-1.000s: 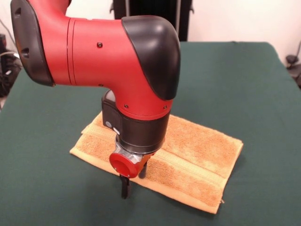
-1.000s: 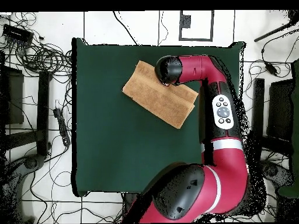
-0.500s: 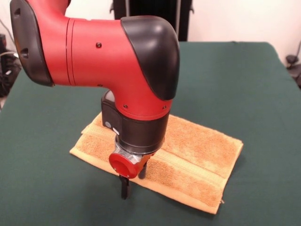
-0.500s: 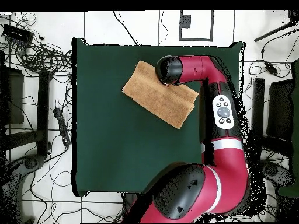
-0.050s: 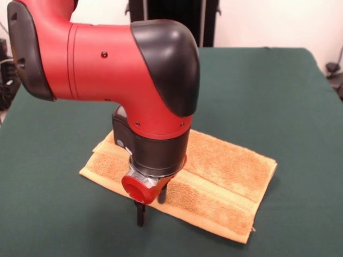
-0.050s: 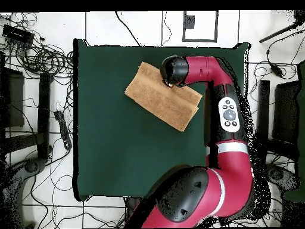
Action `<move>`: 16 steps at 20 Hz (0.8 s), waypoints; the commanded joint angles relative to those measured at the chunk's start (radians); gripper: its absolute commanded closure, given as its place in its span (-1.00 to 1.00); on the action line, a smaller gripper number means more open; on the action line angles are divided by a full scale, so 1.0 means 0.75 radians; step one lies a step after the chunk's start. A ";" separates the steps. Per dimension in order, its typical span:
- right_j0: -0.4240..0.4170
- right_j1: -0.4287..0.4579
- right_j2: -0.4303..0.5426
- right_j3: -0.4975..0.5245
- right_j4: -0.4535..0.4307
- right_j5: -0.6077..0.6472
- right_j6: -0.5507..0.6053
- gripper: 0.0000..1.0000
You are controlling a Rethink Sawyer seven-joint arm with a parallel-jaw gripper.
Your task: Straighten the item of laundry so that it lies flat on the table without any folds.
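Note:
The item of laundry (image 5: 225, 171) is an orange-tan towel lying folded in half as a long rectangle on the green table (image 5: 268, 91), with a flat woven band running along it. My gripper (image 5: 151, 204) points down at the towel's near long edge, left of its middle. It is open: one finger (image 5: 140, 213) stands on the table just off the edge, the other (image 5: 162, 195) is over the towel. From overhead the towel (image 6: 161, 98) lies at a slant in the table's (image 6: 119, 149) upper middle part, and the arm's wrist (image 6: 173, 70) hides the gripper.
The arm's bulky red and black wrist (image 5: 134, 80) hangs over the towel's left half and hides part of it. Cables and equipment (image 6: 36, 59) lie on the floor round the table. A dark stand (image 5: 171, 21) rises behind the far edge.
The wrist and gripper have shifted slightly to the left in the front view. The towel has not moved.

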 commanded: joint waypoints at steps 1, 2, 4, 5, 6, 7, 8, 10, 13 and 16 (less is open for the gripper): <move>0.053 0.243 -0.051 0.059 -0.006 0.175 -0.060 -1.00; 0.058 0.249 -0.053 0.045 -0.004 0.190 -0.066 -1.00; 0.069 0.253 -0.061 0.030 -0.008 0.211 -0.074 -1.00; 0.071 0.257 -0.063 0.022 -0.002 0.228 -0.070 -1.00; 0.075 0.260 -0.067 0.015 -0.003 0.238 -0.080 -1.00; 0.078 0.262 -0.070 0.007 -0.003 0.248 -0.091 -1.00; 0.087 0.270 -0.075 -0.009 -0.007 0.264 -0.106 -1.00; 0.100 0.282 -0.083 -0.037 -0.014 0.293 -0.130 -1.00; 0.120 0.298 -0.098 -0.074 -0.021 0.328 -0.135 -1.00; 0.139 0.325 -0.105 -0.124 -0.024 0.362 -0.123 -1.00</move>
